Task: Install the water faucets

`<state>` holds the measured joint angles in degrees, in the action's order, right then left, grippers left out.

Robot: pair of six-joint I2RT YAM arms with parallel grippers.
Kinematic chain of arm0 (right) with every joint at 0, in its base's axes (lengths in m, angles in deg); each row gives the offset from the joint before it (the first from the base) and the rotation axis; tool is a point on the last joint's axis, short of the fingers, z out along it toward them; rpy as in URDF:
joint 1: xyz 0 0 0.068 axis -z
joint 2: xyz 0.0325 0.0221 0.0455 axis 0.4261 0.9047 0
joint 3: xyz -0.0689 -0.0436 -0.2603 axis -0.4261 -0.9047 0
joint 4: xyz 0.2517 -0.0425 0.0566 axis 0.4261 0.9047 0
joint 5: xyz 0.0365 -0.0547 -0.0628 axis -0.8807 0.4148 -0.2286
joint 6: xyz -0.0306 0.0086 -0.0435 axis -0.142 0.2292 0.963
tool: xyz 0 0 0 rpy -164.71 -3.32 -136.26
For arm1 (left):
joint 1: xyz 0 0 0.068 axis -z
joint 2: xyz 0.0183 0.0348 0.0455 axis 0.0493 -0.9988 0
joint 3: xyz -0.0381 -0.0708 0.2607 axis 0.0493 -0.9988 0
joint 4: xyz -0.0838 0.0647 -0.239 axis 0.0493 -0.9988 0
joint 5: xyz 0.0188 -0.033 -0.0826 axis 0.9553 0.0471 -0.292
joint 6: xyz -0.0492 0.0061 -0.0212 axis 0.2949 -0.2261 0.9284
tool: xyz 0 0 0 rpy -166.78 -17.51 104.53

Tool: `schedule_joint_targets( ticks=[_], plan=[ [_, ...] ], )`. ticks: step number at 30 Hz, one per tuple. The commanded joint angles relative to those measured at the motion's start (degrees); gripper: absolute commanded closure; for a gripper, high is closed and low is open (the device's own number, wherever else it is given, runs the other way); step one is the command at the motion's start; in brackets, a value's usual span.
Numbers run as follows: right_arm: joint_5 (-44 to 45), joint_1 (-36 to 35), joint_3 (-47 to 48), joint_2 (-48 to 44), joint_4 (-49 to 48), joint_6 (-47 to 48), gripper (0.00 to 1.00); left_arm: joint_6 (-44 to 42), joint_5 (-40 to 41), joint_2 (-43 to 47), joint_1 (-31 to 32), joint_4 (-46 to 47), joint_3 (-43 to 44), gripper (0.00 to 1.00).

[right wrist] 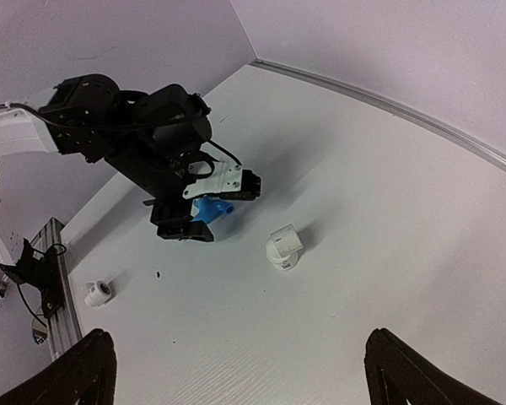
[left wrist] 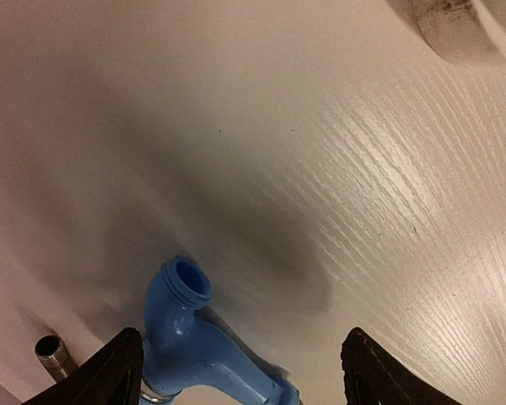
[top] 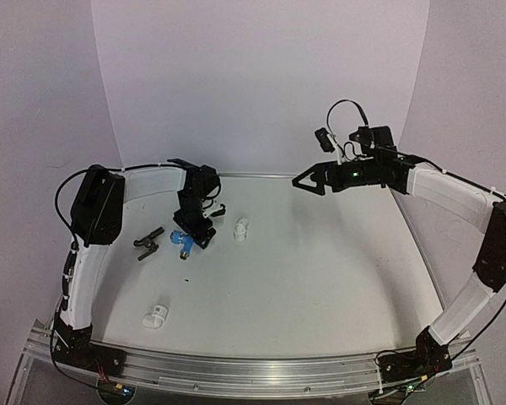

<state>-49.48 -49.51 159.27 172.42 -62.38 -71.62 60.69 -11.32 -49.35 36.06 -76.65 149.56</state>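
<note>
The blue faucet lies on the tabletop left of the white fitting, between the released fingers of the left gripper. Centre them over its body before closing. The right gripper hangs with fingers released too.

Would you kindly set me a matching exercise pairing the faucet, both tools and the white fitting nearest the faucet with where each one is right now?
Things:
1. blue faucet
2. left tool
3. right tool
4. white fitting nearest the faucet

Places:
A. raised in mid-air, open, holding nothing
B. on the table, right of the left tool
C. lying on the table between open fingers
D. low over the faucet, open

Pairs: 1-C, 2-D, 3-A, 4-B.
</note>
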Motion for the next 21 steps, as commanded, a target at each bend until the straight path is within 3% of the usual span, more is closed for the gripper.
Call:
schedule_joint_targets(
  ticks=[1, 14, 21],
  plan=[
    [-0.96, -0.18, 2.14, 0.76, -0.77, 0.75, 0.02, -3.83, -1.18, -1.15, 0.25, -0.47, 3.31, 0.2],
    [-0.79, -0.14, 1.93, 0.6, -0.69, 0.72, 0.02, -3.05, 1.81, -5.01, -1.12, -1.88, 7.06, 0.41],
    [-0.58, -0.15, 1.87, 0.2, -0.69, 0.74, 0.02, -2.61, 1.1, -5.1, -2.62, -1.77, 7.17, 0.63]
  ],
)
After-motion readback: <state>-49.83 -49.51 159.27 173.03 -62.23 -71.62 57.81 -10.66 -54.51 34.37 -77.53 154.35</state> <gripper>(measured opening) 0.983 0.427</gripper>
